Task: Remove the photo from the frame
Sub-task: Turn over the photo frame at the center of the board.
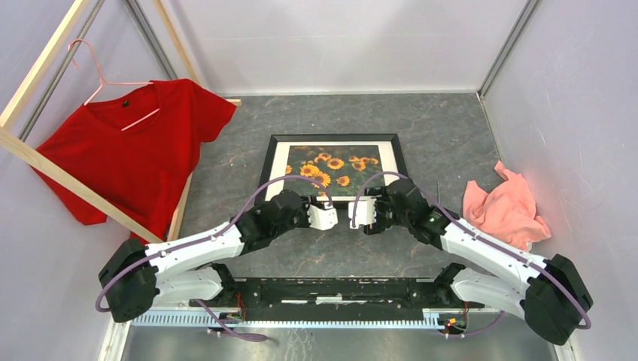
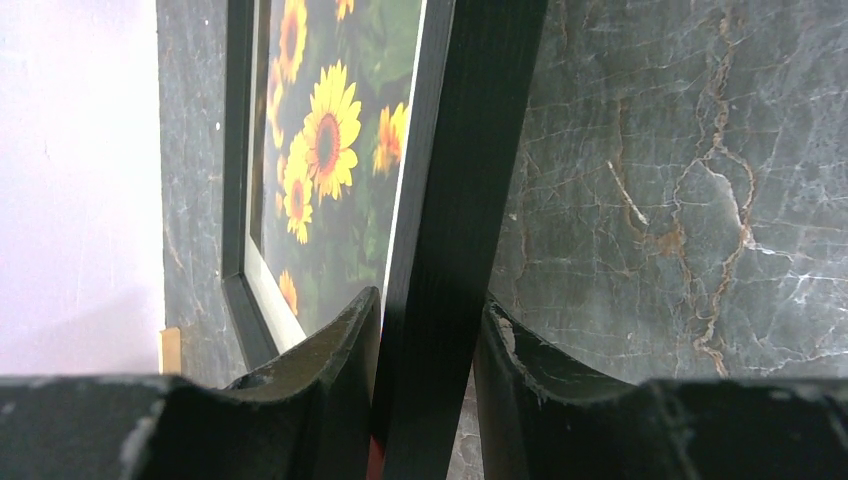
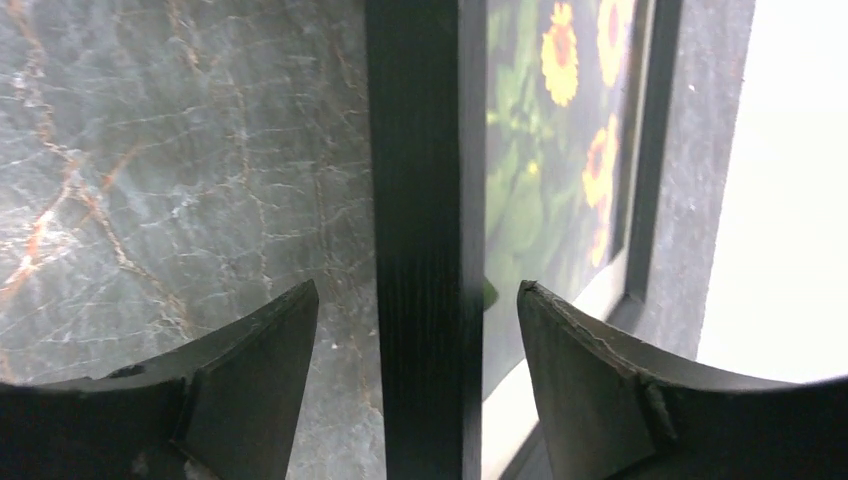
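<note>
The black frame (image 1: 331, 138) is held up off the dark marble table at its near side, with the sunflower photo (image 1: 335, 171) inside it behind a white mat. My left gripper (image 1: 329, 216) is at the frame's near rail. In the left wrist view both fingers press on that rail (image 2: 455, 250), and the photo (image 2: 330, 150) shows beyond them. My right gripper (image 1: 357, 213) is just to the right on the same rail. In the right wrist view the rail (image 3: 420, 250) runs between its fingertips with a gap on each side, so this gripper (image 3: 415, 290) stands open, and the photo (image 3: 540, 150) shows to the right of the rail.
A red T-shirt (image 1: 139, 150) on a pink hanger hangs from a pale wooden rack (image 1: 45, 60) at the left. A crumpled pink cloth (image 1: 504, 207) lies at the right. Pale walls enclose the table on three sides.
</note>
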